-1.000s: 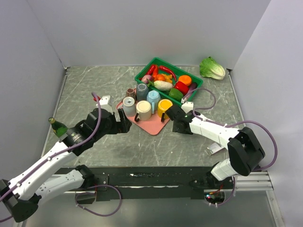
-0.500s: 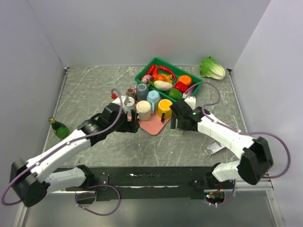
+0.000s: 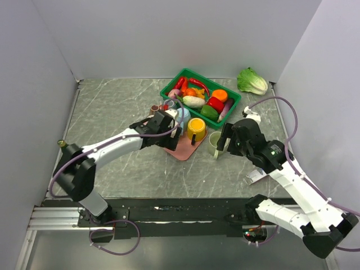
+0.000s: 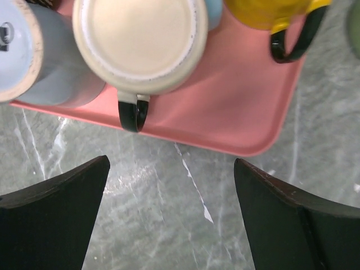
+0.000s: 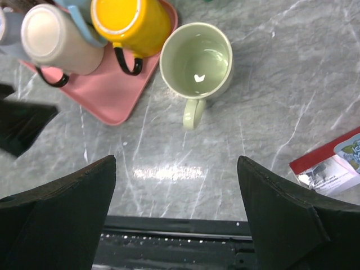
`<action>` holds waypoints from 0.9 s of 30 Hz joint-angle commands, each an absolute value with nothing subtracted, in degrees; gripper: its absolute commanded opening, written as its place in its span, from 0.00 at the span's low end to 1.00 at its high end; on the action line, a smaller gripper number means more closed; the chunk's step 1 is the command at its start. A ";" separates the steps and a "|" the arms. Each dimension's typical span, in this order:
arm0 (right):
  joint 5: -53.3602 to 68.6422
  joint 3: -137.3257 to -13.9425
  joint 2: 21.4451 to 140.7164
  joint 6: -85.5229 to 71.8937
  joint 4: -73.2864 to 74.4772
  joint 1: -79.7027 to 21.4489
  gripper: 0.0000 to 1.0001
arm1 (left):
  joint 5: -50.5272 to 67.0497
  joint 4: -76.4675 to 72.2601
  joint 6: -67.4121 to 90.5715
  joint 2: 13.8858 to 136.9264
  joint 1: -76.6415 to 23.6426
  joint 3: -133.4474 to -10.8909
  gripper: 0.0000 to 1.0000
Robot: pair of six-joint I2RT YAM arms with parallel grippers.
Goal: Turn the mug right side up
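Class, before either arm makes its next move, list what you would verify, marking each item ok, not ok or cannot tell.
1. Pale green ceramic mug stands mouth up on the grey marble table: ok.
2. Right gripper open, holding nothing: ok.
3. Cream mug with black handle right side up: not ok, it sits base up on the pink plastic tray.
4. Left gripper open, clear of the cream mug: ok.
5. Cream mug's handle faces the left gripper: ok.
6. Yellow mug right side up: not ok, base up.
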State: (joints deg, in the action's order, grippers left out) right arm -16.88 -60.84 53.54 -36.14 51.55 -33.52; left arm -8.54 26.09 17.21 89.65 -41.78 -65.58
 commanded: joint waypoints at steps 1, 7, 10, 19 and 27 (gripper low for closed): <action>-15.12 -60.65 51.95 -36.74 53.17 -33.31 0.94 | -11.60 25.23 14.15 94.12 -41.31 -68.82 0.99; -14.42 -60.38 52.64 -36.30 52.65 -32.78 0.94 | -10.28 22.95 14.24 97.81 -39.47 -69.70 0.95; -13.89 -60.47 53.43 -36.04 52.47 -32.35 0.94 | -9.14 23.29 14.32 100.53 -38.50 -71.98 0.90; -10.46 -57.40 53.17 -34.98 49.58 -30.85 0.93 | -8.18 24.78 13.36 104.23 -38.23 -77.17 0.69; -7.12 -55.99 54.49 -35.59 47.64 -30.15 0.92 | -8.18 25.66 13.80 105.38 -38.23 -76.73 0.44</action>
State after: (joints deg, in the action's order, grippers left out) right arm -8.51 -56.62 54.08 -35.31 50.54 -30.52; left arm -8.88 25.98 14.11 103.94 -38.17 -75.00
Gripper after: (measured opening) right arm 0.923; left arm 0.436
